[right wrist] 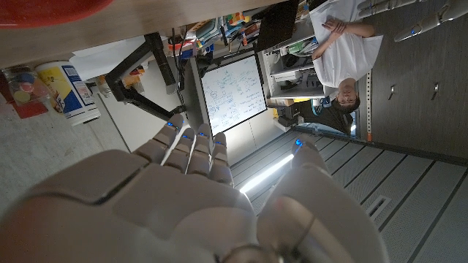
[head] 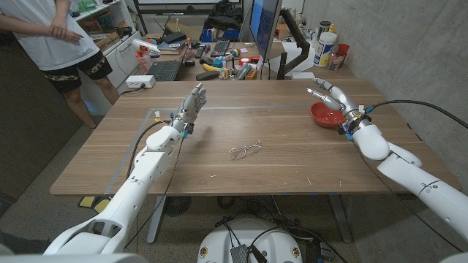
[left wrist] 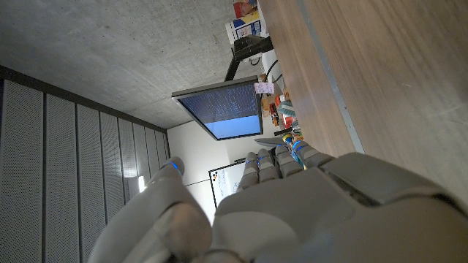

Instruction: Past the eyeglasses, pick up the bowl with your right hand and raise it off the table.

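Head view: right hand point(head: 335, 102), fingers spread and empty, hovers over the shallow red plastic bowl point(head: 325, 115) beyond the wire-rimmed eyeglasses point(head: 246, 150); best to hook the near rim, then lift straight.

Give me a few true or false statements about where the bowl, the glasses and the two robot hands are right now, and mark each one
1. The red bowl sits on the table by the right hand. True.
2. The right hand has the bowl raised off the table. False: the bowl rests on the wood, and the hand is open above its far rim.
3. The eyeglasses lie near the table's middle, between the two arms. True.
4. The left hand holds the eyeglasses. False: it is open and apart from them, holding nothing.
5. The bowl is blue. False: it is red.
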{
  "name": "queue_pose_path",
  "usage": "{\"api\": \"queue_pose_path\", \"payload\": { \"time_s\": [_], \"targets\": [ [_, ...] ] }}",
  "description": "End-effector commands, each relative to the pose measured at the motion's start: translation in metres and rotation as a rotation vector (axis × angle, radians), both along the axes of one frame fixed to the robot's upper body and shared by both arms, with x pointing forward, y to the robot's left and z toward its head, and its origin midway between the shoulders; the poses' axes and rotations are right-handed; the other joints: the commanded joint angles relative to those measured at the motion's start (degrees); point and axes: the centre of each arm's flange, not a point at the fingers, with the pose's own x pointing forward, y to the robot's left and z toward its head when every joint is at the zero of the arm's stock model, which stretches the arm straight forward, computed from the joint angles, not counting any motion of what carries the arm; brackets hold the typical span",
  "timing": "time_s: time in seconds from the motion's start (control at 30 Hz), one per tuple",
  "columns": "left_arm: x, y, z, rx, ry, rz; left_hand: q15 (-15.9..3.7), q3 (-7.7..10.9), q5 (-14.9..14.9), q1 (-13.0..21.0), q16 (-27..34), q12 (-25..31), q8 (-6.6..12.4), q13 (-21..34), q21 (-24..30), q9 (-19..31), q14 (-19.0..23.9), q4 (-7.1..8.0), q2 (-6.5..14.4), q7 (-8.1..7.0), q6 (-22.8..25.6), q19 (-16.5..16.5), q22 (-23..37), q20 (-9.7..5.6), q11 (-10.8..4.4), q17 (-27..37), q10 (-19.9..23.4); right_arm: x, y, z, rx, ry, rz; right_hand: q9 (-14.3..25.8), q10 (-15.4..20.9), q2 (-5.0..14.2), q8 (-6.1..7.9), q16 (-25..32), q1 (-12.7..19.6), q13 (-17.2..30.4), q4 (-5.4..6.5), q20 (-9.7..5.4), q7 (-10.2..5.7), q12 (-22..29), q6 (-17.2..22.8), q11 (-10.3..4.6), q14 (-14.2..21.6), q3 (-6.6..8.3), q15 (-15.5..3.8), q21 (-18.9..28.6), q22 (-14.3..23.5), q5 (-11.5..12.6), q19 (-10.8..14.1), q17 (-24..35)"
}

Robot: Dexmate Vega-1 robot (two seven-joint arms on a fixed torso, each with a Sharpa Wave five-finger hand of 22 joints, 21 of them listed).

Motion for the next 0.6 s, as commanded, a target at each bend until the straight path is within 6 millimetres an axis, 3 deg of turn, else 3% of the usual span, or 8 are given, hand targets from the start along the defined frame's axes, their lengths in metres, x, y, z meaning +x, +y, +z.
{"api": "queue_pose_path", "payload": {
  "time_s": [0.03, 0.6],
  "targets": [
    [0.0023, -0.0018, 0.0018, 0.005, -0.003, -0.005, 0.17, -0.19, -0.2, 0.7, 0.1, 0.2, 0.04, 0.3, 0.0, 0.3, -0.3, 0.05, 0.0, 0.19, 0.3, -0.7, 0.3, -3.48, 0.08, 0.2, -0.1, -0.0032, -0.0051, -0.0016, -0.056, -0.018, -0.055, 0.1, -0.3, -0.18, -0.11, -0.1, 0.8, 0.3, -0.37, 0.13, -0.18, -0.2, -0.1, -0.16, 0.3, 0.07, 0.13, -0.3, 0.1, 0.3, 0.4, 0.1],
    [0.0014, 0.0009, 0.0044, 0.004, -0.009, -0.003, 0.69, -0.42, -0.2, 0.8, 0.1, 0.1, 0.11, 0.3, 0.1, 0.3, -0.4, 0.07, 0.1, 0.49, 0.7, -0.7, 0.3, -3.46, 0.64, 0.2, -0.2, -0.0038, -0.0016, 0.0007, -0.110, -0.024, -0.093, 0.1, -0.4, -0.35, -0.14, -0.1, 1.1, 0.3, -0.53, 0.19, -0.34, -0.3, -0.4, -0.23, 0.2, -0.04, 0.25, -0.7, 0.1, 0.5, 0.6, 0.1]
  ]
}}
